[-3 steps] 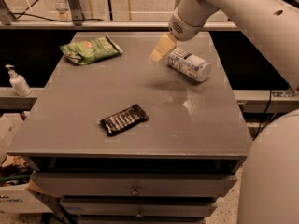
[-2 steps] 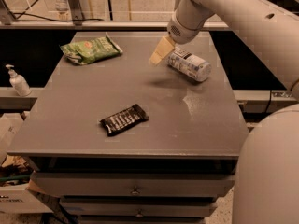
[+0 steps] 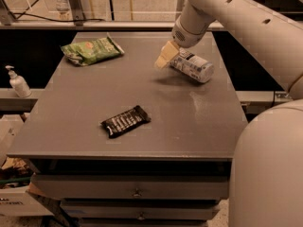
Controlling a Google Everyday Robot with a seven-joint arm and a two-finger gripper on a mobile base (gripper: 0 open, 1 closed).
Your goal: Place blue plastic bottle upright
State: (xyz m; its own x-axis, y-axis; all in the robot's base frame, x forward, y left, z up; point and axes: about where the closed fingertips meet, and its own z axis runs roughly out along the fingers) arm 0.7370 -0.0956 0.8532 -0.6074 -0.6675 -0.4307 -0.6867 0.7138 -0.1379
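Gripper [image 3: 170, 56] position, camera view: at about 1 o'clock on the grey table [image 3: 142, 93], low over the surface, at the end of the white arm [image 3: 222, 11], which comes down from the upper right. The open gripper is at the far-left end of the blue plastic bottle [image 3: 193, 66]. It is not clamped on the bottle.

Task object: the blue plastic bottle is not upright. It lies on its side at 1 to 2 o'clock on the tabletop, with its long axis running from 10 o'clock at the gripper end to 4 o'clock at the free end. The white label with dark print faces up. A shadow falls on the table just below it, on the 7 o'clock side.

Other objects on the table:
- Green chip bag [image 3: 91, 50] – lying flat at 10 to 11 o'clock, near the far-left corner, well apart from the bottle.
- Dark candy bar [image 3: 125, 121] – lying flat at about 7 o'clock of table centre, towards the front edge, lying at an angle to it.

Off the table: a white pump bottle [image 3: 18, 82] stands upright on a ledge at 9 o'clock, beyond the left edge. Drawers [image 3: 137, 192] sit below the front edge. The robot's white body [image 3: 270, 169] fills the lower right – at 4 o'clock.
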